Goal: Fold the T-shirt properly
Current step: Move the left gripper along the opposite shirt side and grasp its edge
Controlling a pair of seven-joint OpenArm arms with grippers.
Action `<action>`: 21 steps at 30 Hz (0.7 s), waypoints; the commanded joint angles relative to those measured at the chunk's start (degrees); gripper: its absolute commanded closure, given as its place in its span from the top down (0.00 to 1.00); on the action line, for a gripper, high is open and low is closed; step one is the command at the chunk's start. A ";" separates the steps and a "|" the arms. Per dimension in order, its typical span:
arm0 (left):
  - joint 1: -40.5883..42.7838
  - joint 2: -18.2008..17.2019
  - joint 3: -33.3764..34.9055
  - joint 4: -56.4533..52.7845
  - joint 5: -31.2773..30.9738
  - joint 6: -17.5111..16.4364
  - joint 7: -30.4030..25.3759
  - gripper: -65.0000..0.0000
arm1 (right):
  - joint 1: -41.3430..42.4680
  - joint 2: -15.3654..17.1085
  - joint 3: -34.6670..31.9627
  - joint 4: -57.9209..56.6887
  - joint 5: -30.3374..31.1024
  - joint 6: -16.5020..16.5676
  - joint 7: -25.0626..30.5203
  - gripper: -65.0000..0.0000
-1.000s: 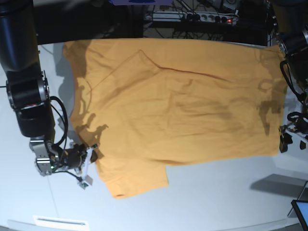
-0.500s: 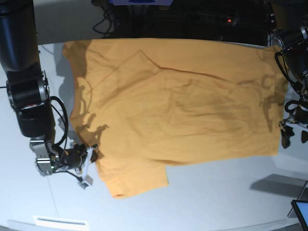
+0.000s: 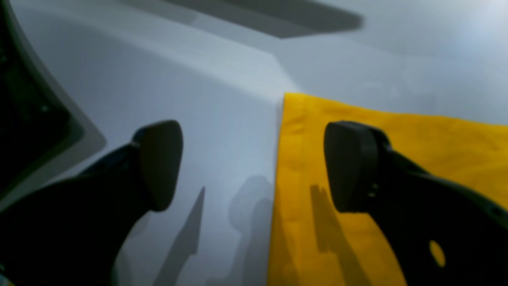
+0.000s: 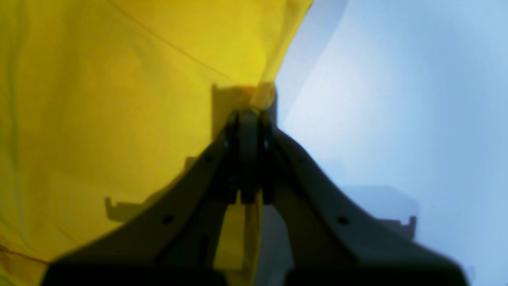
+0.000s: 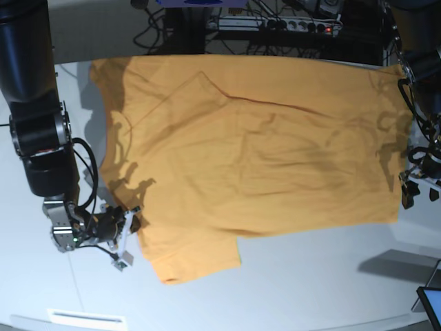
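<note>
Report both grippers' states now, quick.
Left gripper: open, holding nothing, straddling the T-shirt edge.
Right gripper: shut on the T-shirt's edge.

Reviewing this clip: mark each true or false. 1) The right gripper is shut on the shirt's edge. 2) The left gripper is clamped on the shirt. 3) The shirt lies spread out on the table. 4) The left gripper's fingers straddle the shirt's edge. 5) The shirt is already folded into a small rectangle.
1) True. The right gripper has its jaws closed on the edge of the shirt.
2) False. The left gripper is open, with nothing between its fingers.
3) True. It is spread over the table, with one sleeve folded over.
4) True. One finger is over the cloth, the other over bare table.
5) False. It is still spread wide.
</note>
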 commanded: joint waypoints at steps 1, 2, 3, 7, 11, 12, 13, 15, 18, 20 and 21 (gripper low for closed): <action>-2.58 -1.81 0.64 -0.41 -0.88 0.06 -1.82 0.84 | 1.62 0.34 0.08 0.52 -0.32 0.01 -0.80 0.00; -3.38 -1.81 1.26 -1.46 -0.88 0.06 -1.82 0.84 | 1.62 0.34 0.08 0.52 -0.32 0.01 -1.07 0.00; -3.99 -1.81 2.05 -2.34 -0.88 0.06 -1.82 0.84 | 1.62 0.34 0.08 0.52 -0.32 0.01 -1.15 0.00; -5.92 -1.81 4.69 -3.92 -0.88 0.06 -1.73 0.84 | 1.62 0.52 0.00 0.52 -0.32 0.01 -1.15 0.00; -7.24 -1.63 6.89 -6.30 -0.97 -0.03 -1.73 0.84 | 1.62 0.52 0.00 0.52 -0.32 0.01 -1.15 0.00; -7.24 -1.55 6.97 -6.47 -0.97 -0.03 -1.73 0.84 | 1.62 0.52 0.00 0.52 -0.32 0.01 -1.15 0.00; -7.16 -1.46 6.97 -6.74 -0.88 -0.03 -1.73 0.84 | 1.62 0.52 0.00 0.52 -0.32 0.01 -1.15 0.00; -6.89 -1.37 6.97 -7.18 -0.88 -0.03 -1.12 0.84 | 1.62 0.52 0.00 0.52 -0.32 0.01 -1.15 0.00; -6.63 -1.28 6.89 -7.35 -1.06 -0.03 1.34 0.84 | 1.62 0.61 0.00 0.52 -0.32 0.01 -1.15 0.00; -6.54 -1.28 7.06 -7.44 -1.06 -0.03 1.87 0.84 | 1.62 0.61 0.00 0.52 -0.32 0.01 -1.15 0.00; -6.36 -1.28 7.06 -7.44 -0.97 -0.03 1.96 0.84 | 1.62 0.61 0.00 0.52 -0.32 0.01 -1.15 0.00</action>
